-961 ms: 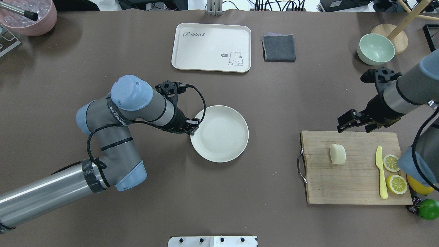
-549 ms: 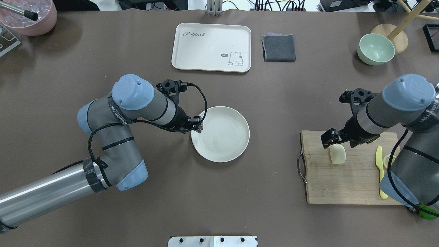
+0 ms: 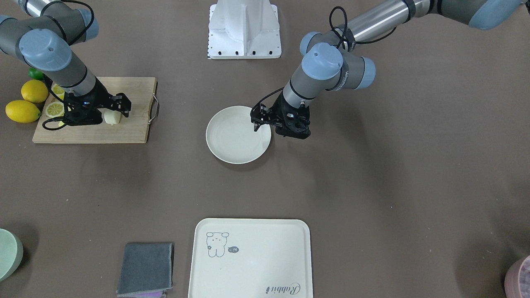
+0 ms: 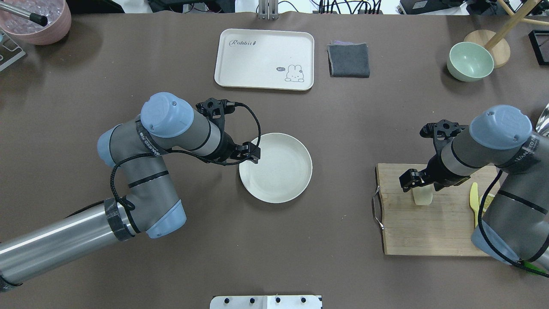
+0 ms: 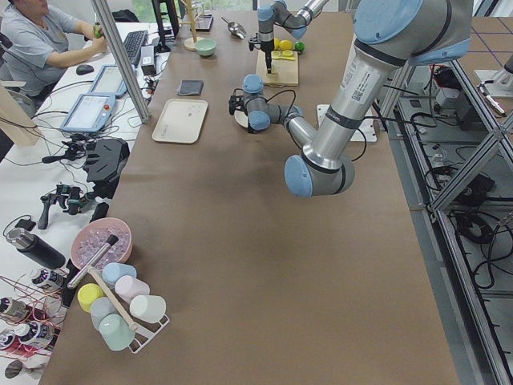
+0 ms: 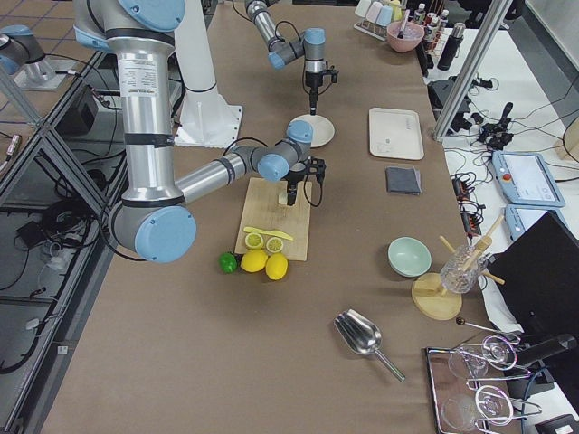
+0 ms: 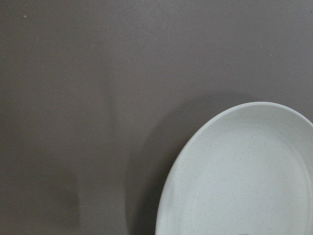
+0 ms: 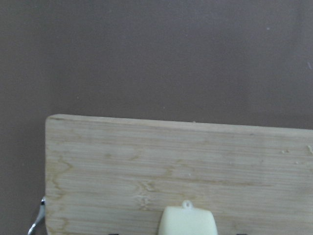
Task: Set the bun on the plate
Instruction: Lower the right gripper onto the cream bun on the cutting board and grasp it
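Change: right pincer (image 4: 422, 184) dropped over bun (image 4: 423, 197), jaws spread astride it.
Left pincer (image 4: 254, 153): by plate (image 4: 283, 180) rim, wide open and empty.
Meaning: grasp likely imminent.

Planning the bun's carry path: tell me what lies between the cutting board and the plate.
Nothing: only bare brown table lies between the cutting board and the plate, as the overhead exterior view shows.

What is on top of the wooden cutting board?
The bun lies on the cutting board, the open right gripper straddling it. A yellow knife and two lemon halves lie at its other end; from overhead the right arm mostly hides the halves.
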`<state>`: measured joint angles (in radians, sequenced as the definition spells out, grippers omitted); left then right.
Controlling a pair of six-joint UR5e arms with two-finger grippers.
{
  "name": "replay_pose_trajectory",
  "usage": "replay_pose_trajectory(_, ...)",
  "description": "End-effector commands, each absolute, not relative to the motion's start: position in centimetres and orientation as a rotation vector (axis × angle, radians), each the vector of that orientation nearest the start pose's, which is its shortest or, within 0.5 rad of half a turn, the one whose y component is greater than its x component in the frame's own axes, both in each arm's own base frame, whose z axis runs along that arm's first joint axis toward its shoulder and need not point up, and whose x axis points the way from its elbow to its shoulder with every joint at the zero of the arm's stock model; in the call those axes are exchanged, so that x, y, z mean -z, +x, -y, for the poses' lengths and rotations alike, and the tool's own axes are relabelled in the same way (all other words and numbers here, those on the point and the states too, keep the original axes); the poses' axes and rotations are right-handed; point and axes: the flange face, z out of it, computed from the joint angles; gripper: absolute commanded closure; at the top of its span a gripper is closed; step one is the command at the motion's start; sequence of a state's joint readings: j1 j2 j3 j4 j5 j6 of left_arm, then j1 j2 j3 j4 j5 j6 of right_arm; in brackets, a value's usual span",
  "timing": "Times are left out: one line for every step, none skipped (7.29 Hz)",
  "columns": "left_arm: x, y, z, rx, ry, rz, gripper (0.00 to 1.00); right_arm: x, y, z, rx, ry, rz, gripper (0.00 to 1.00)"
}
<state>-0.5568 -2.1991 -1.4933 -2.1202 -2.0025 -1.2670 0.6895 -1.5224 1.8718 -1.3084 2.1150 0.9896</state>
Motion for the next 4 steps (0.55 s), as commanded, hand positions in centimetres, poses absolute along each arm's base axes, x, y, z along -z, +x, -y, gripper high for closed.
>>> replay_pose_trajectory(-25.4, 55.4, 45.3, -0.012, 0.100, -1.142, 0.02, -46.4, -35.0, 39.3, 0.068, -0.074, 0.798, 0.62)
replay_pose_trajectory(-25.3, 55.4, 45.3, -0.011, 0.100, -1.143, 0.02, -46.7, -34.9, 39.3, 0.074, -0.073, 0.796, 0.66)
replay_pose_trajectory(-25.3, 55.4, 45.3, -0.011, 0.100, -1.143, 0.02, -46.6, -34.9, 39.3, 0.075, -0.074, 0.798, 0.66)
replay_pose_trajectory(-25.3, 55.4, 45.3, -0.011, 0.100, -1.143, 0.02, -45.2, -34.4, 39.7, 0.070, -0.067, 0.818, 0.66)
